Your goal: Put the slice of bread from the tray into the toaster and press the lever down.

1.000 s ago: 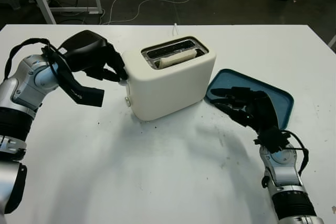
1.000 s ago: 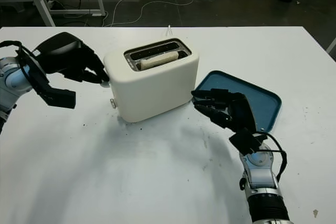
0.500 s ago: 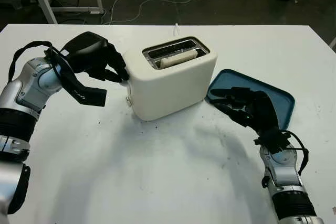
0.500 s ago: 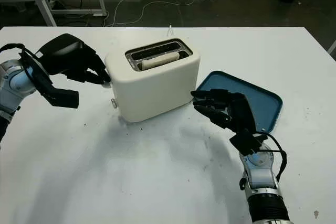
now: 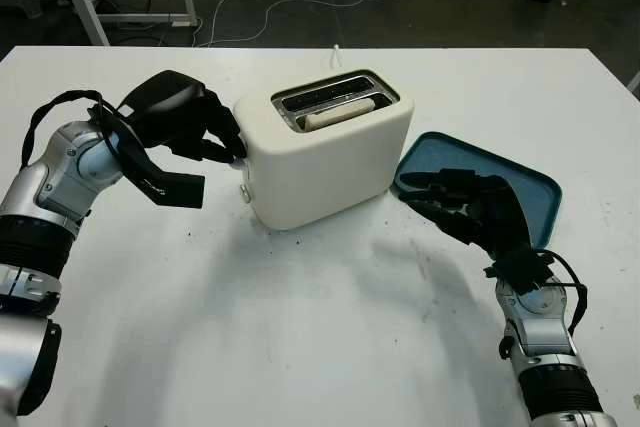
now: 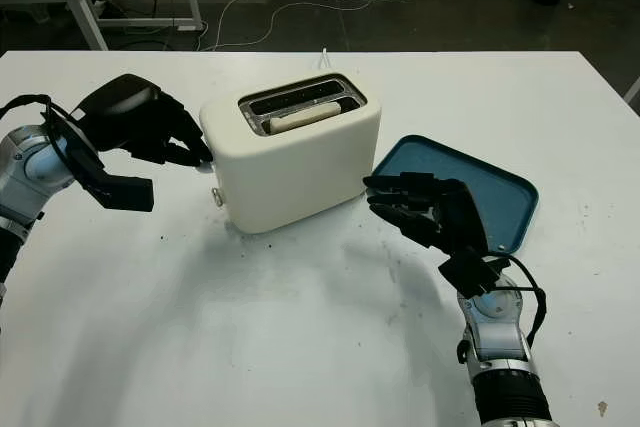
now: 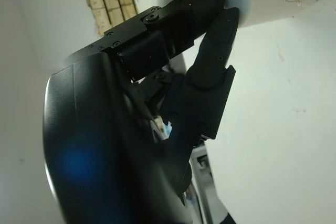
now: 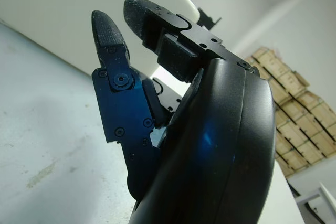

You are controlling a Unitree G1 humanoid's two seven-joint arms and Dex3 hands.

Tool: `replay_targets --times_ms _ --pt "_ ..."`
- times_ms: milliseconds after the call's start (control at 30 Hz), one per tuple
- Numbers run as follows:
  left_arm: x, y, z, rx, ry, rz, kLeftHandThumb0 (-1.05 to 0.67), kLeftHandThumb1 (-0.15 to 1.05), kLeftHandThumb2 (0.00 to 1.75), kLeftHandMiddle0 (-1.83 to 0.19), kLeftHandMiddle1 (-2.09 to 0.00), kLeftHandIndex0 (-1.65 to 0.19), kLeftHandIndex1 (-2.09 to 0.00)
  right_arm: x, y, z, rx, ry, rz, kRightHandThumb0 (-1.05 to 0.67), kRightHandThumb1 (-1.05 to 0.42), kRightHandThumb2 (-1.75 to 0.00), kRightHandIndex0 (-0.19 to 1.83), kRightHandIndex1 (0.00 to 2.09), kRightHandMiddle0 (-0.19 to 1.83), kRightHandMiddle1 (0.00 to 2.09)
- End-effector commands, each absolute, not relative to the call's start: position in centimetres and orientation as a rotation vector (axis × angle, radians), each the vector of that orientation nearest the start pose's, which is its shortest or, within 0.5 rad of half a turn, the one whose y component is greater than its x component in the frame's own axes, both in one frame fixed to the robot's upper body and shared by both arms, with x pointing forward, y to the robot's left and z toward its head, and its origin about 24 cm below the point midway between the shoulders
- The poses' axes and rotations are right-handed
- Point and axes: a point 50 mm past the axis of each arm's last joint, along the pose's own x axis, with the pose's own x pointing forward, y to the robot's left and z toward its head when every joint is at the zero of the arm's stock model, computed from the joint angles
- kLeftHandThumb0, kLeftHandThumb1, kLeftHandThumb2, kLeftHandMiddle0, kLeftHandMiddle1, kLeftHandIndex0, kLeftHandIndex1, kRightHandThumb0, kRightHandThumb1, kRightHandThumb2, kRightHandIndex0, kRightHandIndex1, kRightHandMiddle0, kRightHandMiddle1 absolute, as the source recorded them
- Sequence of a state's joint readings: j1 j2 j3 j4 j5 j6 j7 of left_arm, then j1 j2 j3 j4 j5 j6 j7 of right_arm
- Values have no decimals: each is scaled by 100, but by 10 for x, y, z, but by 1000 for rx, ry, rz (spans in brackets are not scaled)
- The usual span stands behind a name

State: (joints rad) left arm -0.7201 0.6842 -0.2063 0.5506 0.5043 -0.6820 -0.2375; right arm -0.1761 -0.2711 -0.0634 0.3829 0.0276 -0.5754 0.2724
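My left hand [image 5: 195, 127] sits at the toaster's [image 5: 325, 162] left end, fingertips [image 7: 227, 17] curled onto the lever [image 5: 238, 157]. The bread slice [image 5: 340, 113] stands in the slot. Right of the toaster, my right hand [image 5: 470, 212] hovers open over the tray's [image 5: 530, 187] near edge, holding nothing.

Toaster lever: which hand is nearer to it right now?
Left. The left hand has its fingertips on the lever at the toaster's end. The right hand is open, over the near edge of the blue tray, to the toaster's right.
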Motion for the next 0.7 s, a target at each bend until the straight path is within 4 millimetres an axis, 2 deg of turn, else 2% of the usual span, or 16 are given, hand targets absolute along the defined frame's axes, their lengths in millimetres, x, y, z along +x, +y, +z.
replay_targets --times_ms 0,133,267,333,400,500,567,667 --pt "343 183 167 1256 -563 -558 -31 79 1 -101 -141 -135 0 274 -204 65 -297 -363 240 -43 -87 0 120 4 110 0" --pt "339 166 146 1173 -568 -548 -31 81 1 -99 -141 -132 0 272 -210 64 -297 -338 236 -44 -87 0 121 4 110 0" --pt "333 136 99 1083 -502 -544 -33 86 2 -94 -141 -127 0 269 -216 67 -293 -333 234 -46 -86 0 122 4 112 1" --pt "329 122 73 1034 -444 -528 -31 87 1 -94 -133 -126 0 267 -219 68 -300 -330 235 -46 -86 0 122 5 113 1" --pt "324 111 47 987 -368 -488 -30 88 1 -95 -112 -123 0 267 -221 67 -301 -320 238 -46 -86 0 121 4 112 1" --pt "316 102 16 941 -249 -460 -28 91 3 -92 -105 -119 0 266 -222 65 -301 -316 243 -47 -86 0 122 4 112 1" --pt "309 98 1 921 -187 -459 -28 92 5 -91 -89 -117 -1 267 -222 64 -299 -311 246 -47 -86 0 122 4 113 1" --pt "305 98 -7 925 -147 -472 -29 92 7 -94 -84 -117 -1 268 -221 63 -298 -296 247 -48 -86 0 121 4 113 0"
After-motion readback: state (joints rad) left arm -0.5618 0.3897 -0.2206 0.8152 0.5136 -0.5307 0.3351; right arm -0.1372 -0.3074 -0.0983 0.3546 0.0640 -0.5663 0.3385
